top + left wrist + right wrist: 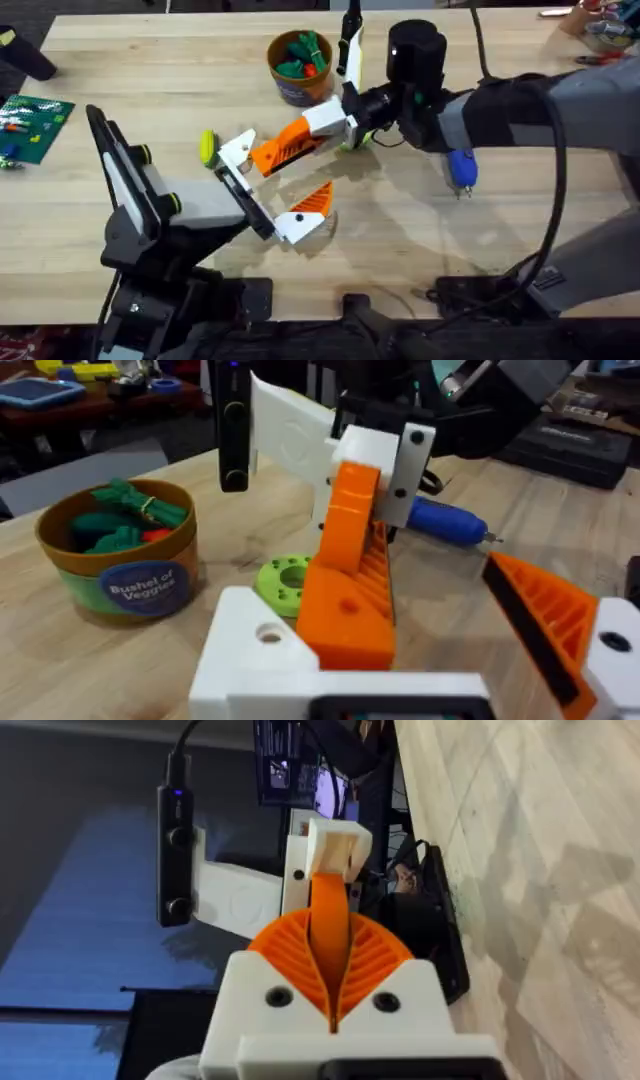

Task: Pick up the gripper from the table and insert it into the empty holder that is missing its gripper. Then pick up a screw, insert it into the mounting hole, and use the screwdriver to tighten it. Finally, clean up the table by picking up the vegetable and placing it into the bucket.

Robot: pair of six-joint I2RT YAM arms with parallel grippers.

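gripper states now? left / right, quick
Left end effector: open and empty.
Right end effector: closed on the orange ribbed finger by its orange body, over the table.

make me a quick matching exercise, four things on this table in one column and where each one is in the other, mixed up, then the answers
Things
1. gripper
2. screwdriver
3. bucket
4. vegetable

Places or states
A. lying on the bare wood near the right arm
B. held off the table in the right gripper
C. lying on the table beside the holder
D. standing at the far side of the table with green and orange toy vegetables inside

Pairs: 1-B, 2-A, 3-D, 4-C
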